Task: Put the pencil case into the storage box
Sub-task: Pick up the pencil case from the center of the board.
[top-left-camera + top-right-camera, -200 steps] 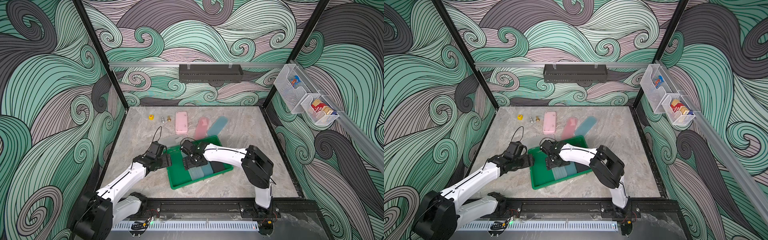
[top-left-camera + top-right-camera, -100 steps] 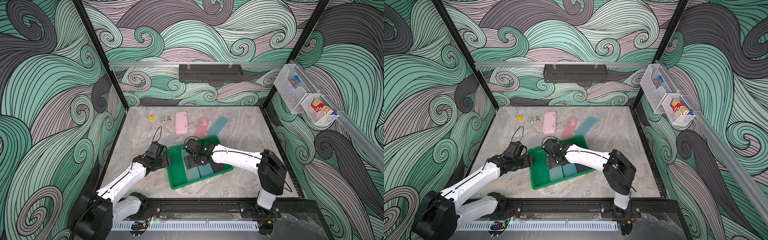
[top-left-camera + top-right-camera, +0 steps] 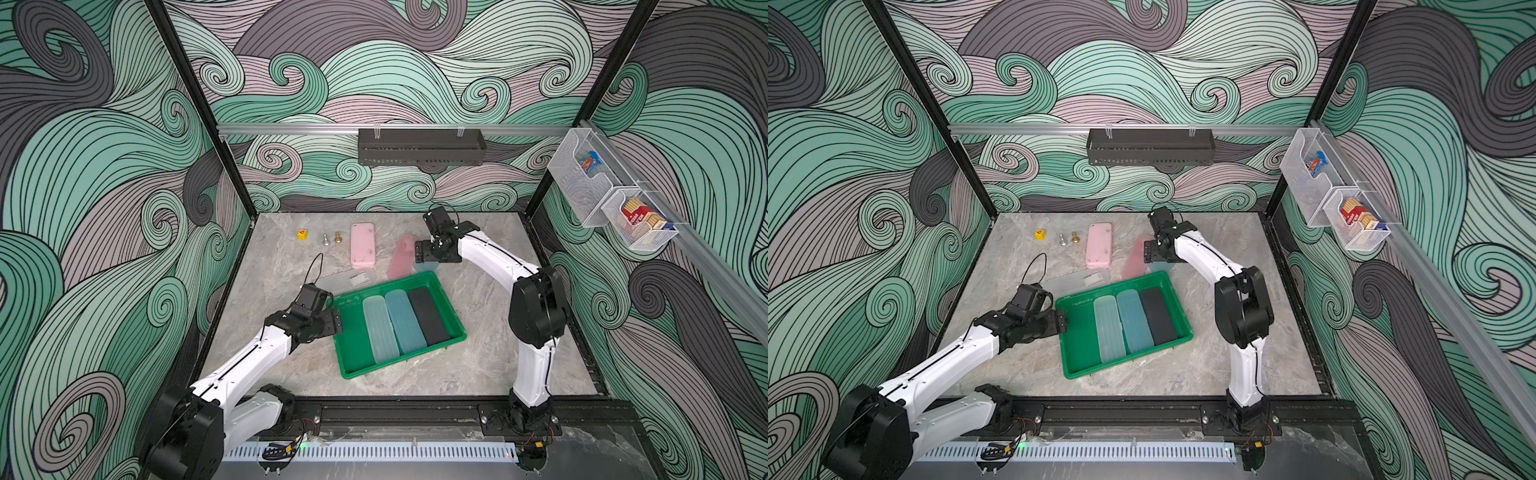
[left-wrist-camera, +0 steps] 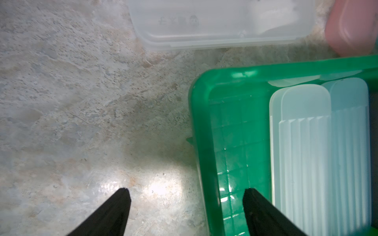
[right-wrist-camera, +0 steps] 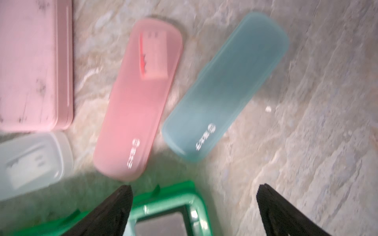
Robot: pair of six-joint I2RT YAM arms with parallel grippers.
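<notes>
Currently the green storage box point(image 3: 353, 349) is sitting skewed mid-table and holding three cases, lying flat side by side: a pale pencil case point(image 3: 380, 330), a teal pencil case point(image 3: 405, 322) and a black pencil case point(image 3: 428, 316). More are lying outside on the marble table point(image 3: 478, 361), just behind the box. These are a red-pink pencil case point(image 5: 135, 98) and a blue pencil case point(image 5: 225, 81) just beside each other, plus a wider pale-pink case point(image 3: 363, 245) and a clear case point(image 3: 347, 280). The right gripper point(image 5: 194, 185) is hovering over the box's back corner near those two, fingers spread wide, carrying nothing. The left gripper point(image 4: 186, 191) is straddling the box wall nearest it. One finger is hanging outside over the table, one inside over the box floor, jaws apart and not clamping. A yellow die point(image 3: 303, 234) is sitting at the back.
</notes>
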